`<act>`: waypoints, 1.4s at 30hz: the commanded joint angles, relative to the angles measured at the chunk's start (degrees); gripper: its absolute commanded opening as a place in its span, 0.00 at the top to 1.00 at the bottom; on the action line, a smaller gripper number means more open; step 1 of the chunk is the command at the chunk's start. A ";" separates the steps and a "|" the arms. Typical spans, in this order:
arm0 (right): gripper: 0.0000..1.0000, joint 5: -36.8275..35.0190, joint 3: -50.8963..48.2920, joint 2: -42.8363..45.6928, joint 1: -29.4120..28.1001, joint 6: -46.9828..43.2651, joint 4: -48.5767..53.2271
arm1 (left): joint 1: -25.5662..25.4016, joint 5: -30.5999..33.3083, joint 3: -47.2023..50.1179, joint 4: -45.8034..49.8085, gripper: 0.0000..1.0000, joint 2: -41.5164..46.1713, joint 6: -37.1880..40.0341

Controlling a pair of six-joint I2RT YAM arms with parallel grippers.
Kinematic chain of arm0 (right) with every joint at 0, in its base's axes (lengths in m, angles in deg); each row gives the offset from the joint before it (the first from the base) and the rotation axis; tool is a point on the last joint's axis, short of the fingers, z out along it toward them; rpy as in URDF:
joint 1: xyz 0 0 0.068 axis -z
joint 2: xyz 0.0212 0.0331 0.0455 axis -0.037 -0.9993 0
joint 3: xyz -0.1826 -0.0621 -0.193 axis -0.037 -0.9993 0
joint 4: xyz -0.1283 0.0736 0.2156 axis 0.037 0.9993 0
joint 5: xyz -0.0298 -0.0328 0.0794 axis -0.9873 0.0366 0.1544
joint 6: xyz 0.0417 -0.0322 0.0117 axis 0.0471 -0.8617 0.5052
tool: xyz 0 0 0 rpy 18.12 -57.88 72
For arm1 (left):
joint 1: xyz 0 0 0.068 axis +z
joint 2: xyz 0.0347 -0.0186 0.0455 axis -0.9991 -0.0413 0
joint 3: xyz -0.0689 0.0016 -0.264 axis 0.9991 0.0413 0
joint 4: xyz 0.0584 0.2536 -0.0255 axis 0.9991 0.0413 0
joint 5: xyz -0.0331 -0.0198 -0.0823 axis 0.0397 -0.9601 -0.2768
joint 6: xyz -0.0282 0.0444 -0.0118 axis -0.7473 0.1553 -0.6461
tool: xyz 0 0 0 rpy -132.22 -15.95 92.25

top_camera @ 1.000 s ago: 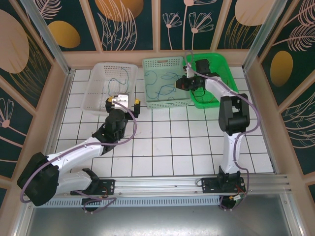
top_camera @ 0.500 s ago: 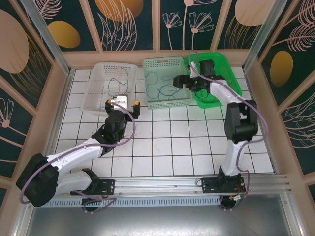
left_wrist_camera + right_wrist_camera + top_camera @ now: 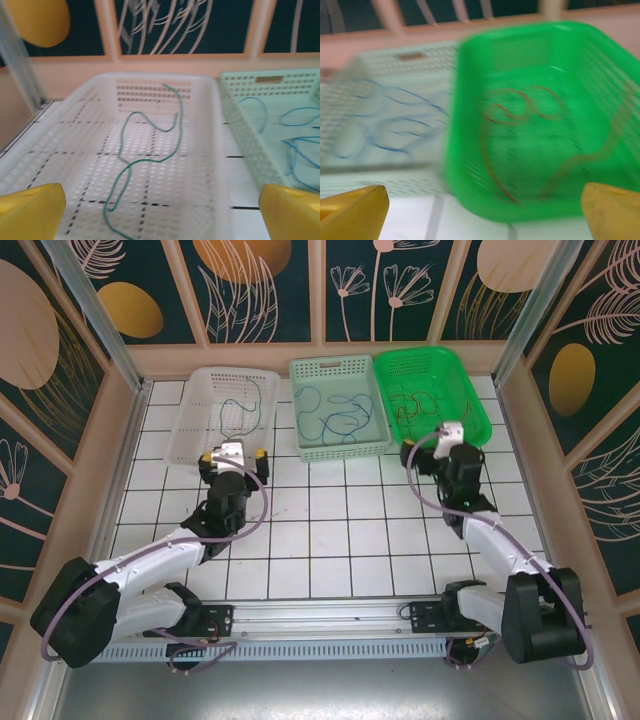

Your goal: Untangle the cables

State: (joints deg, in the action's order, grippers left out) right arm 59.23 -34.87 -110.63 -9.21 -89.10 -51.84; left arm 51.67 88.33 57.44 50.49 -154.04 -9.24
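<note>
Blue cables (image 3: 335,415), thin looping strands, lie in mint basket (image 3: 335,368). Single green cable (image 3: 150,145) squiggles in white basket (image 3: 190,430) left of it. Red cables (image 3: 520,115) coil in green basket (image 3: 470,390) right of it. Left claw (image 3: 160,210) and right claw (image 3: 485,212): fingers wide apart, empty.

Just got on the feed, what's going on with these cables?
Nothing is held: the left claw and right claw both stand open. Sorted by colour, a green cable lies in the white basket, blue cables in the pale green basket, reddish cables in the bright green basket.
</note>
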 commanded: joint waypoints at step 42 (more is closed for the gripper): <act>0.01 0.92 -12.17 -24.49 8.76 0.41 -45.64 | 35.70 -31.73 12.48 -42.29 0.01 -22.11 4.15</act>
State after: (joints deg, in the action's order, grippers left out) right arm 58.93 -48.15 -135.24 -0.93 -89.14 -96.03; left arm 86.94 57.93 70.90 8.68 -175.61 -5.35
